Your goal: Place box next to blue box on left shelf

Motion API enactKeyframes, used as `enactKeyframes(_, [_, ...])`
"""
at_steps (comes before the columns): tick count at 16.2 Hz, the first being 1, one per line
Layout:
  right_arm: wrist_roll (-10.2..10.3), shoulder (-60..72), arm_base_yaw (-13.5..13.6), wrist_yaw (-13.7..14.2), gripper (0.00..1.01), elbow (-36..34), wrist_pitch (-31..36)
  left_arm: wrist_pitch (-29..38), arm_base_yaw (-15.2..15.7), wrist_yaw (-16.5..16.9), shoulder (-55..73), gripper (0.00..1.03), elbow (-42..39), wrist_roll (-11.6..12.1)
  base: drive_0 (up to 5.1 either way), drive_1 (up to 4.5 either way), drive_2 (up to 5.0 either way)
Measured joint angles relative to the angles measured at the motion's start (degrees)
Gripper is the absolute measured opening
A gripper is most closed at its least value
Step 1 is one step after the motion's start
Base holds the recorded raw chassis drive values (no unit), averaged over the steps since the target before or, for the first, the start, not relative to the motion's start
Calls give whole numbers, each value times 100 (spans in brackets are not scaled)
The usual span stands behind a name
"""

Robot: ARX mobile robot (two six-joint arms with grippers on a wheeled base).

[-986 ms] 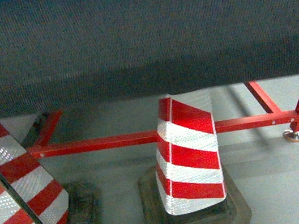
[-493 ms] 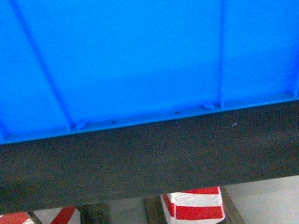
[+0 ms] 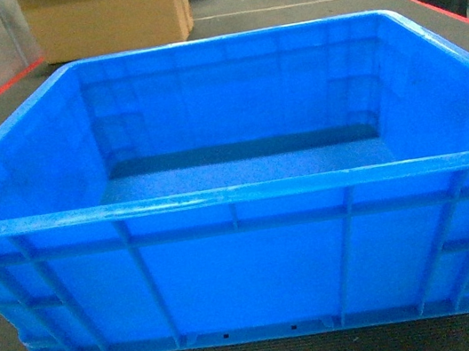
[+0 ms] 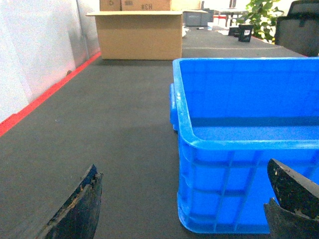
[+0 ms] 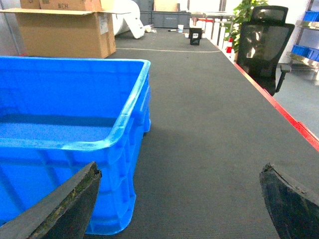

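We see the box (image 3: 243, 228) resting squarely on the dark bench (image 4: 114, 124), our left fingers (image 4: 79, 209) and right fingers (image 5: 60, 209) spread wide at its near corners, empty, ready to flank it at nine and three o'clock.

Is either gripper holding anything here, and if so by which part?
Nothing is held. Both the left gripper and right gripper are open, straddling near corners of the bright-blue ribbed plastic crate without touching it.
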Motion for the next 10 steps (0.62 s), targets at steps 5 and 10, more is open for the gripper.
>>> enactKeyframes(5, [0, 0, 0, -2, 98, 0, -13, -7, 0, -2, 0, 98, 0, 0, 0, 0, 0])
enactKeyframes(10, [0, 0, 0, -2, 98, 0, -11, -4, 0, 0, 0, 98, 0, 0, 0, 0, 0])
